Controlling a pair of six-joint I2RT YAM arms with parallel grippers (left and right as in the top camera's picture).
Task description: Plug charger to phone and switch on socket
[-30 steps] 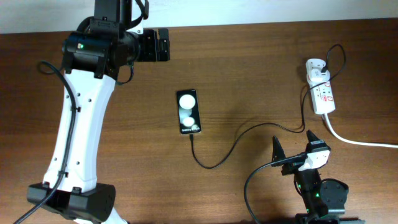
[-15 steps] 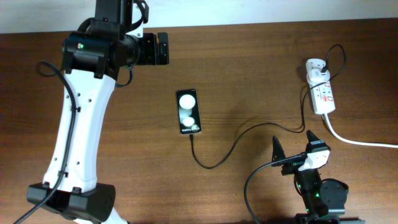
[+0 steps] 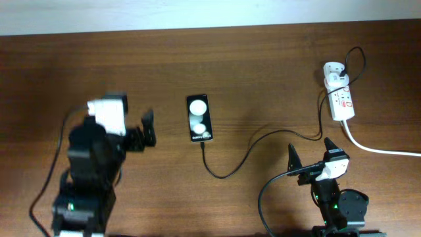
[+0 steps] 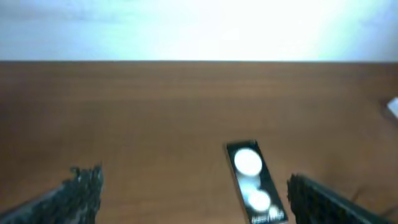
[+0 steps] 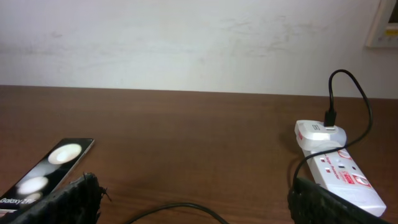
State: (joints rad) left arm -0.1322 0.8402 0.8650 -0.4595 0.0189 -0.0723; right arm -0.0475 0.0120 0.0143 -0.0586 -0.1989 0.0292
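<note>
The black phone (image 3: pixel 199 118) lies flat mid-table, its face showing two white spots. It also shows in the left wrist view (image 4: pixel 252 183) and the right wrist view (image 5: pixel 46 168). The thin black charger cable (image 3: pixel 227 172) runs from the phone's near end in a loop to the white adapter (image 3: pixel 334 70) on the socket (image 3: pixel 342 100). Its tip meets the phone's edge. My left gripper (image 3: pixel 149 128) is open and empty, left of the phone. My right gripper (image 3: pixel 309 153) is open and empty, near the cable (image 5: pixel 180 210) and short of the socket (image 5: pixel 339 174).
A thick white cord (image 3: pixel 378 150) leaves the socket toward the right edge. The left arm's base (image 3: pixel 82 197) sits at the front left, the right arm's base (image 3: pixel 337 204) at the front right. A pale wall lies beyond the table's far edge.
My left arm has pulled back from its far, raised reach to a folded pose at the front left, its gripper now beside the phone. The right arm, phone and cable have not moved.
</note>
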